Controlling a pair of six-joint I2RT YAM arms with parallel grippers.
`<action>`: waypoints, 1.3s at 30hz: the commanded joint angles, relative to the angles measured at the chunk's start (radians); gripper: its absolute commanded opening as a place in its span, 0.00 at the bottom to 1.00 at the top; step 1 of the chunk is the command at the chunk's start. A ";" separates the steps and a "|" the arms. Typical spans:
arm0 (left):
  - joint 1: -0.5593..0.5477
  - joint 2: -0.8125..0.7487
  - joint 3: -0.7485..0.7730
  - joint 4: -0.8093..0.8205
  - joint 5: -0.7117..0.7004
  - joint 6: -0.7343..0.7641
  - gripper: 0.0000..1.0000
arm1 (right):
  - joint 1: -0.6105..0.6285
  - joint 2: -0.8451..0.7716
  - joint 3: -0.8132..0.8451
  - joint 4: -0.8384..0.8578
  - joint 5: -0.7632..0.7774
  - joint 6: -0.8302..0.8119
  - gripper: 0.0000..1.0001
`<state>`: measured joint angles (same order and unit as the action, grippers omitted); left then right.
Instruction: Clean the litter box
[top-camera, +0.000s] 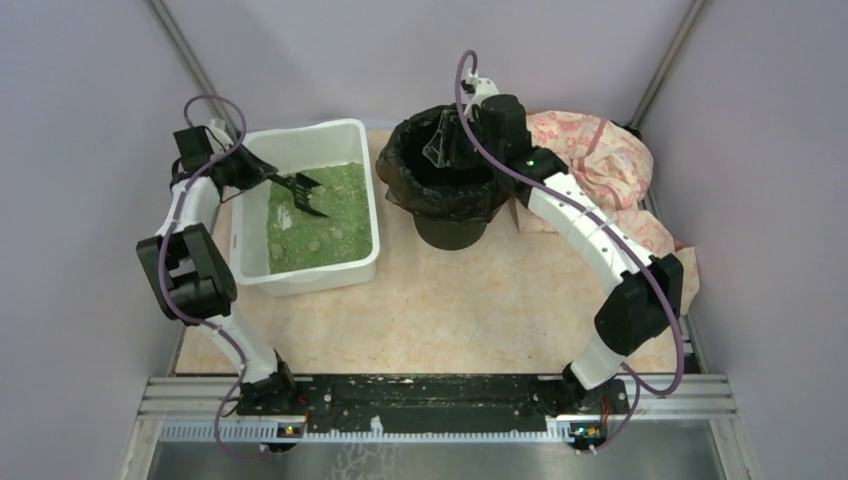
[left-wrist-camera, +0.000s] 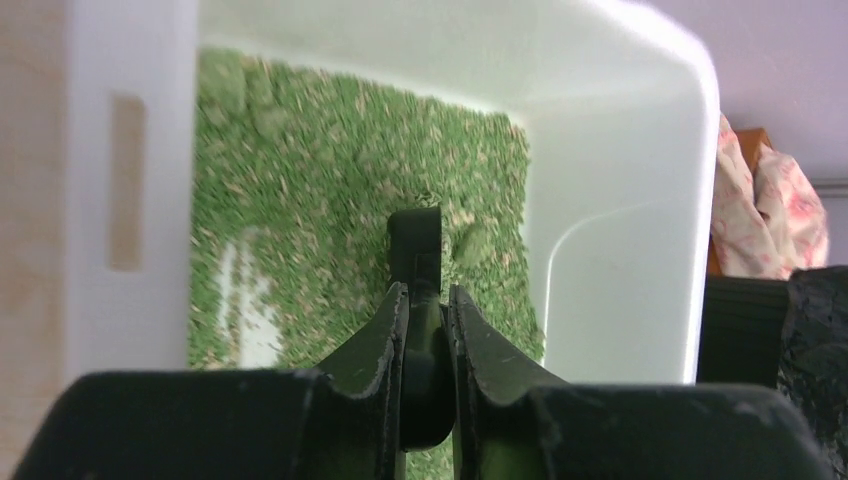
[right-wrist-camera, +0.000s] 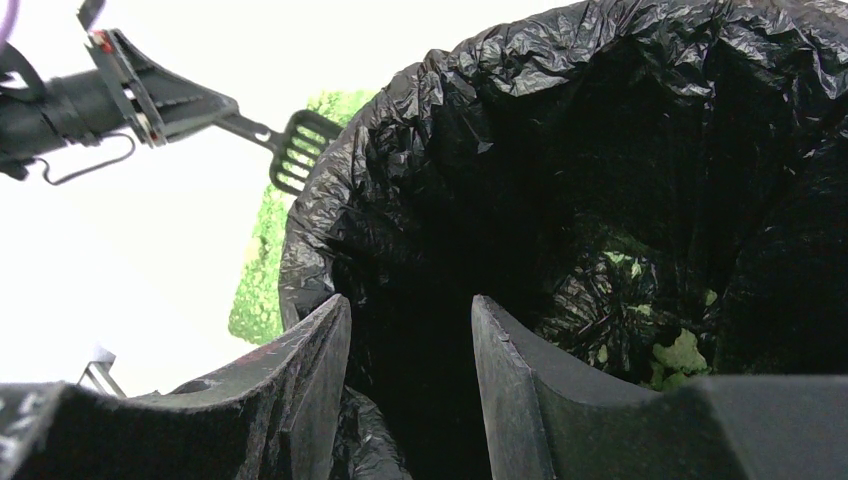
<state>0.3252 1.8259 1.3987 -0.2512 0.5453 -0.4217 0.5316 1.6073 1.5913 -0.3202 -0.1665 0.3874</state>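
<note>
1. Find the litter box (top-camera: 322, 276) on the left half of the table (top-camera: 480, 310), near the black-bagged bin (top-camera: 398, 170) but not touching it.
2. Expect a stiff, smooth plastic tub, weighted by the green litter (top-camera: 330, 225). Probably slides on the table sooner than tips.
3. If shifting it, take hold at the rim or at the slot in the side wall. Treat the litter as loose and easily spilled, so keep the scoop (top-camera: 303, 190) level.
4. Note the left tool (left-wrist-camera: 428, 300) clenched on the scoop's handle, slotted head over the litter.
5. Note the right tool (right-wrist-camera: 410, 330) at the bin's rim, fingers parted, bag plastic between them. Not gripping.
6. Count on a pale, mottled, flat table.
7. Allow for plain walls close on three sides and a crumpled floral cloth (top-camera: 600, 140) right of the bin, so probably little swing space.
</note>
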 joint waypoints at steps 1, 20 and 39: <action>0.004 -0.021 0.116 -0.090 -0.103 0.094 0.00 | -0.007 0.012 0.027 0.060 -0.004 0.008 0.48; -0.006 0.103 -0.053 0.216 0.177 -0.097 0.00 | -0.007 0.044 0.067 0.032 -0.015 -0.009 0.48; 0.035 0.080 -0.131 0.455 0.334 -0.265 0.00 | -0.007 0.040 0.051 0.030 -0.005 -0.006 0.48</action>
<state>0.3405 1.9434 1.2755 0.1658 0.8097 -0.6502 0.5316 1.6627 1.5936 -0.3229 -0.1707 0.3862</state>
